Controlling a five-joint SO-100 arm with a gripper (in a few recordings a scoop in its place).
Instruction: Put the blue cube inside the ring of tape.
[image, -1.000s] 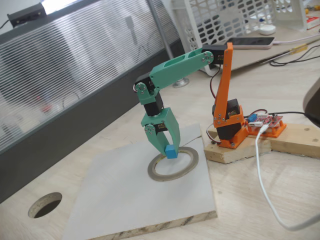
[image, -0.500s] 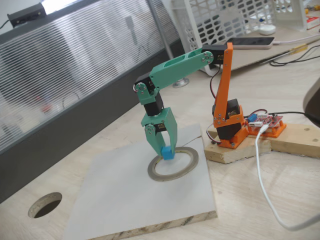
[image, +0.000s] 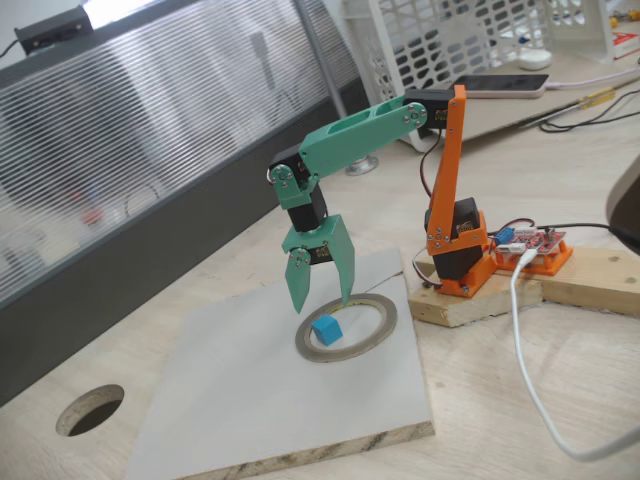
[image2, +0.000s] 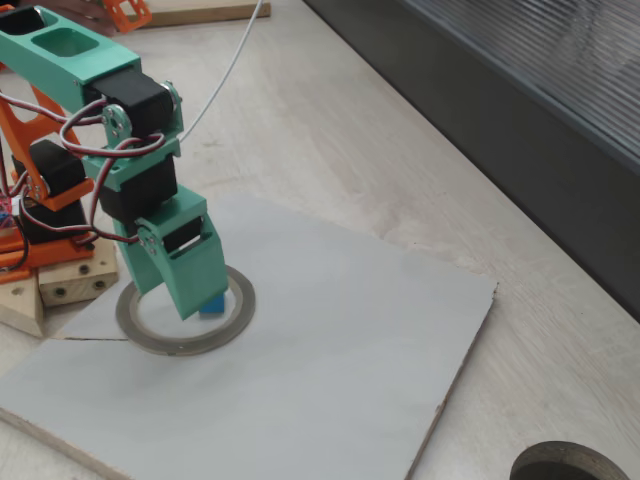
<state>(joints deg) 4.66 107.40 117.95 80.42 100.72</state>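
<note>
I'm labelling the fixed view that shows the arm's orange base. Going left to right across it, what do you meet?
Round hole in the table → open green gripper above the blue cube, which lies inside the ring of tape → orange base → red circuit board.

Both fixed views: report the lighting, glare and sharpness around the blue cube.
In a fixed view, soft even light, no glare; the blue cube sits sharp inside the ring of tape, under the open gripper. In the other, a green finger partly hides it.
</note>
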